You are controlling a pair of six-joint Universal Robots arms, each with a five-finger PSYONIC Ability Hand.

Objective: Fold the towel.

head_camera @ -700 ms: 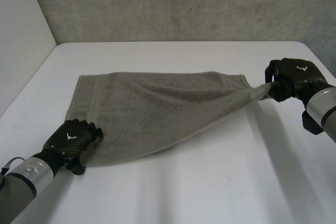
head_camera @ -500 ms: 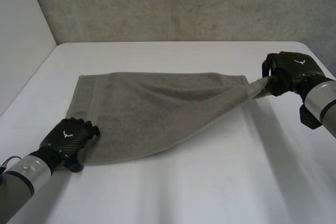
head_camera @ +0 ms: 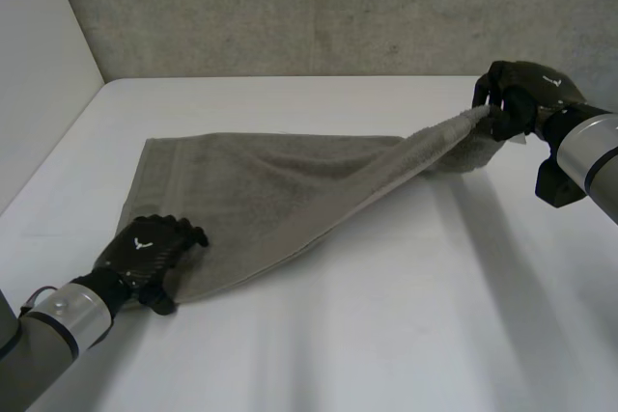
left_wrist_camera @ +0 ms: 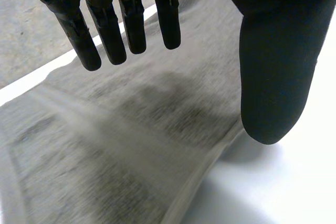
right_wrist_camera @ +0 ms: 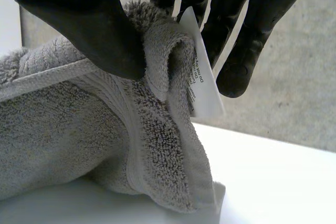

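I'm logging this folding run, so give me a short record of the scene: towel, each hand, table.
towel: grey, left part flat on the white table, right end lifted and stretched toward the right hand
left hand: open, fingers straight over the towel's near left corner
right hand: shut on the towel's right corner, thumb against fingers, held above the table
label: white, sticking out at the pinched corner
fold: not yet made

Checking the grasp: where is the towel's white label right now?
In the right wrist view the white label sticks out of the towel corner pinched in the right hand, between thumb and fingers.
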